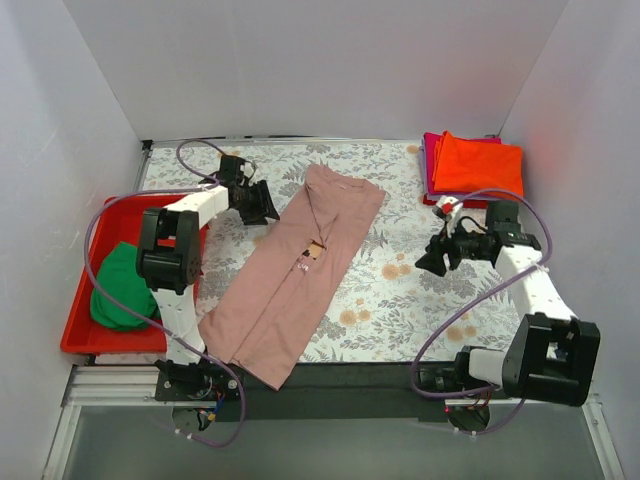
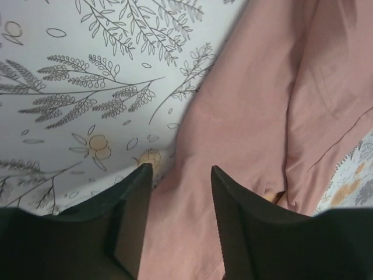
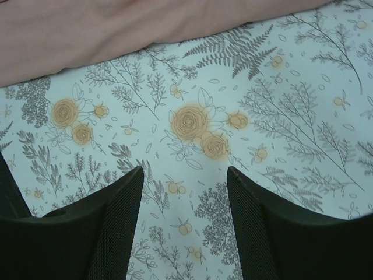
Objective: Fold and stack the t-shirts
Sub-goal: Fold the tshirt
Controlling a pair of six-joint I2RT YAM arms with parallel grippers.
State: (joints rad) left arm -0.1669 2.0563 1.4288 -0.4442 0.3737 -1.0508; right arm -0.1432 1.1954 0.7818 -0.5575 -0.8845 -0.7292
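The dusty-pink t-shirt lies folded lengthwise in a long strip across the middle of the table; it also shows in the left wrist view and at the top of the right wrist view. My left gripper is open and empty, just left of the shirt's upper part, its fingers over the shirt's edge. My right gripper is open and empty over bare floral cloth to the shirt's right. The green t-shirt sits crumpled in the red tray. The folded orange t-shirt lies on the magenta one at back right.
The red plastic tray stands at the table's left edge. The floral tablecloth covers the table. White walls close in on the left, back and right. Purple cables loop around both arms.
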